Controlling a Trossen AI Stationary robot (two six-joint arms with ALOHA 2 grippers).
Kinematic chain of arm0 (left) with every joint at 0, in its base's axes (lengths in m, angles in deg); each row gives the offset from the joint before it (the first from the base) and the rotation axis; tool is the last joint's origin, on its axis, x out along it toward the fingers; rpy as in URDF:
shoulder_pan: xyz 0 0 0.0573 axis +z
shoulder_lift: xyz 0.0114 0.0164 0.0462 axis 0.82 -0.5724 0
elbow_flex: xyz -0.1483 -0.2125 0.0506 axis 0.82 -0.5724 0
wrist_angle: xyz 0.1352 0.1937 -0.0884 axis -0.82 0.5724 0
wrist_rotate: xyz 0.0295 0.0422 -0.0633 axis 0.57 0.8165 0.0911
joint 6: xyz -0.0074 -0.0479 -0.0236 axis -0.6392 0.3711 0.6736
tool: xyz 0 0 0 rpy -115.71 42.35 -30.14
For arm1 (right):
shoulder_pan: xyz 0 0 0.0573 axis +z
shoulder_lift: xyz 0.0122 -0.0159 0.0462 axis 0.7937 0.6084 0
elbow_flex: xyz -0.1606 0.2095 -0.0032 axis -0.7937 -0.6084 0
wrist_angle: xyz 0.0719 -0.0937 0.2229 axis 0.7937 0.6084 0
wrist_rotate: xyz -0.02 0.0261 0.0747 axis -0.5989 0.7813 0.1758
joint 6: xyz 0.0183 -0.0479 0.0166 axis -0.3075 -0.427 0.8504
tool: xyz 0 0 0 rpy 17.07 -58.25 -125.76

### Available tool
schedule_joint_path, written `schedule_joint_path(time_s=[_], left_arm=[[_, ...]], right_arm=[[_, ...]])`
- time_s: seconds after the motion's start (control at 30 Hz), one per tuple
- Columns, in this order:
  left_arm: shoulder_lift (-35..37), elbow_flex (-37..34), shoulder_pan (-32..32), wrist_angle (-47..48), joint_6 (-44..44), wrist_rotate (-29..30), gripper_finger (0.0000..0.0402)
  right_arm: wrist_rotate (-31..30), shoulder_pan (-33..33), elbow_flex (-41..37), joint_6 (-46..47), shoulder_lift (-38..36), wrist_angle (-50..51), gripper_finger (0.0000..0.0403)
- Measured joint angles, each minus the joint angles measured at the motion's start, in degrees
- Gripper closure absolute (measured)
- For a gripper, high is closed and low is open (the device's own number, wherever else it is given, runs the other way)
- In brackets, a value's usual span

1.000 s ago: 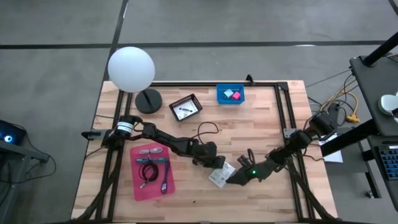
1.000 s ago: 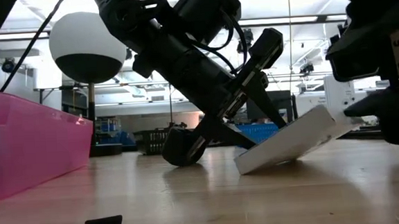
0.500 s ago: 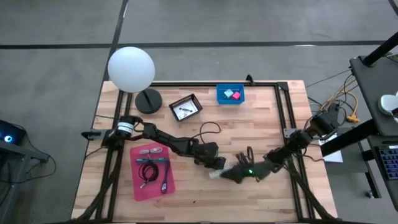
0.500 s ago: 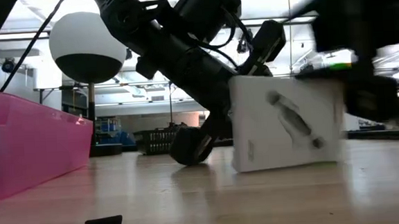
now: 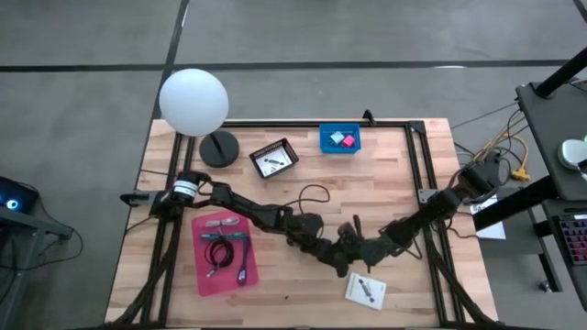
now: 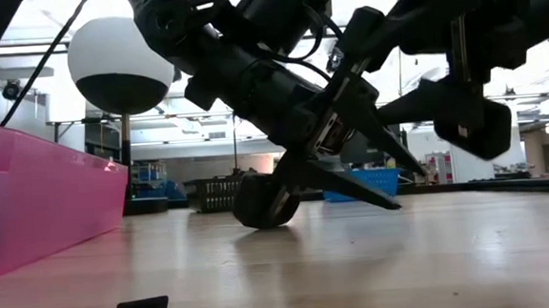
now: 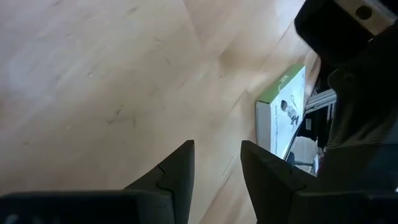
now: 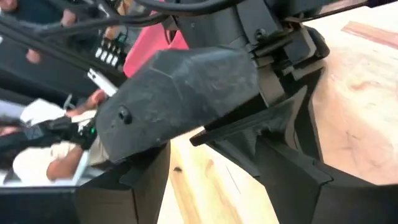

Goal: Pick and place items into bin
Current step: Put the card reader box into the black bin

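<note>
Packet [image 5: 365, 289] lies flat just beside both grippers' parted, empty fingers [image 7: 177, 171].

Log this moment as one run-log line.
left claw: open, empty | right claw: open, empty | white packet: flat on table, free | pink bin: holds cables

White packet [image 7: 281, 115] in plain view beside the grippers; printed picture unreadable.
</note>
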Motion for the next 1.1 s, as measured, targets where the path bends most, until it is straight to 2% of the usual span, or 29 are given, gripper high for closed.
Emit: schedule_joint_path(time_s=[0.1, 0.3, 0.37, 0.47, 0.57, 0.63, 0.77, 1.0, 1.1], left_arm=[[0.1, -0.1, 0.1, -0.3, -0.1, 0.0, 0.0285], [0.1, -0.2, 0.1, -0.9, -1.9, -1.8, 0.0285], [0.3, -0.3, 0.0, -3.5, -1.9, -2.2, 0.0285], [0.8, -0.4, -0.3, -8.7, -3.0, -2.8, 0.0285], [1.0, -0.4, -0.2, -15.6, -4.0, -2.5, 0.0285], [1.0, -0.2, -0.1, -17.9, -5.0, -1.6, 0.0285], [1.0, -0.1, 0.4, -17.9, -7.6, -1.0, 0.0285], [1.0, -0.4, 0.5, -17.9, -8.4, -1.3, 0.0285], [1.0, -0.6, 0.6, -17.4, -8.7, -1.2, 0.0285]], right_arm=[[4.4, -0.1, -0.1, -1.0, -3.9, 5.4, 0.0179], [13.2, 2.6, 1.9, -6.5, -15.2, 24.4, 0.0179], [14.2, 5.1, 4.1, -9.1, -19.2, 31.7, 0.0179], [14.7, 10.4, 8.0, -11.1, -23.1, 47.9, 0.0179], [13.8, 16.7, 11.6, -11.3, -24.7, 62.8, 0.0179], [11.5, 20.8, 13.1, -11.9, -24.5, 68.2, 0.0179], [5.1, 26.9, 13.1, -17.9, -21.9, 68.2, 0.0179], [4.6, 31.1, 12.7, -30.4, -12.9, 65.2, 0.0179], [4.6, 31.3, 12.7, -28.7, -9.2, 63.5, 0.0179]])
